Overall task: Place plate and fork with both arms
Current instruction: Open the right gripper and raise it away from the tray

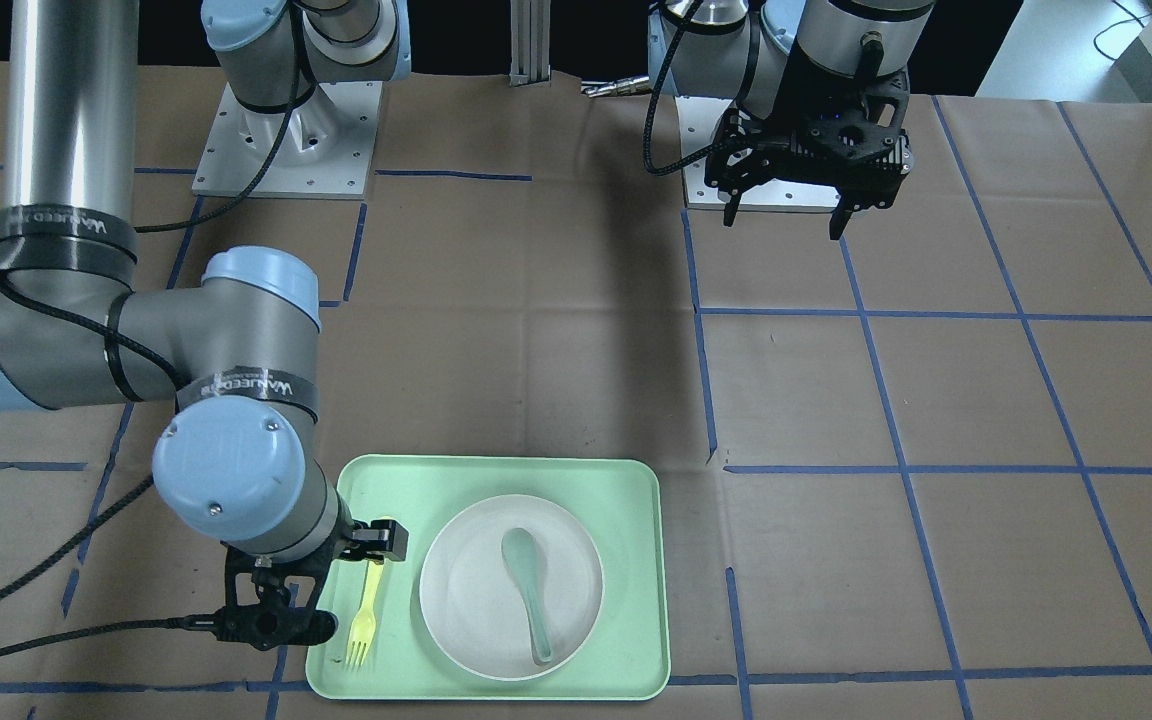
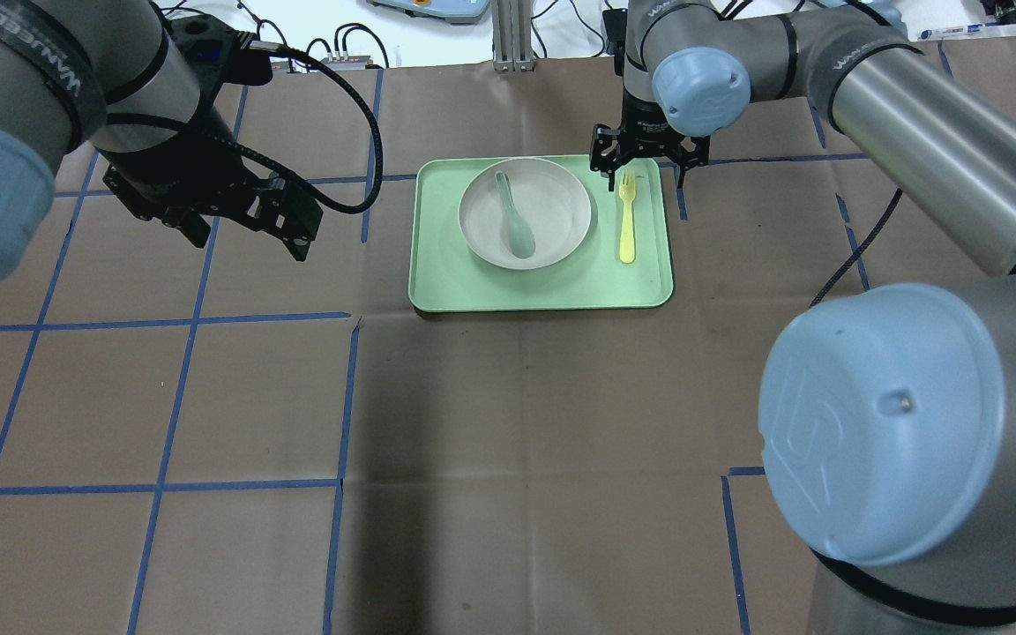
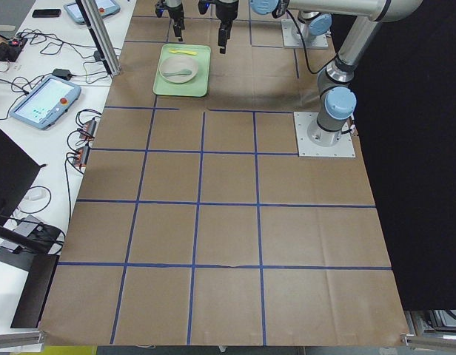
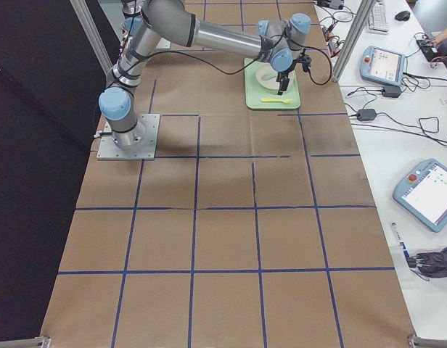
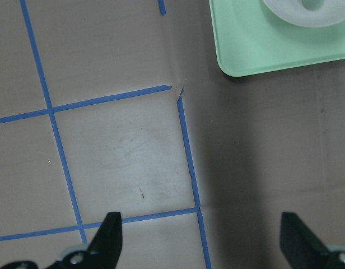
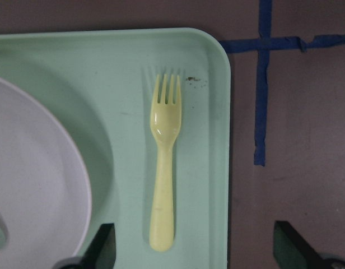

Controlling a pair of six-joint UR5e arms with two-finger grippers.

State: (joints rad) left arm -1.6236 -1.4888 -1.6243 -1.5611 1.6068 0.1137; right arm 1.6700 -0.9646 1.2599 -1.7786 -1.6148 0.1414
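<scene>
On the brown-papered table (image 2: 508, 423), the left gripper (image 2: 248, 240) hangs over bare paper well to the left of the mint-green tray (image 2: 543, 295), its fingers (image 5: 108, 241) spread wide and holding nothing; on the tray sits the off-white plate (image 2: 561, 207), a grey-green spoon (image 2: 515, 225) lying in it; the pale-yellow fork (image 2: 627, 220) lies flat on the tray's right-hand strip, just beside the plate but apart from it, tines toward the tray's far rim; above the fork hovers the right gripper (image 2: 645, 168), fingers (image 6: 102, 249) spread either side of it, clear of the plastic.
</scene>
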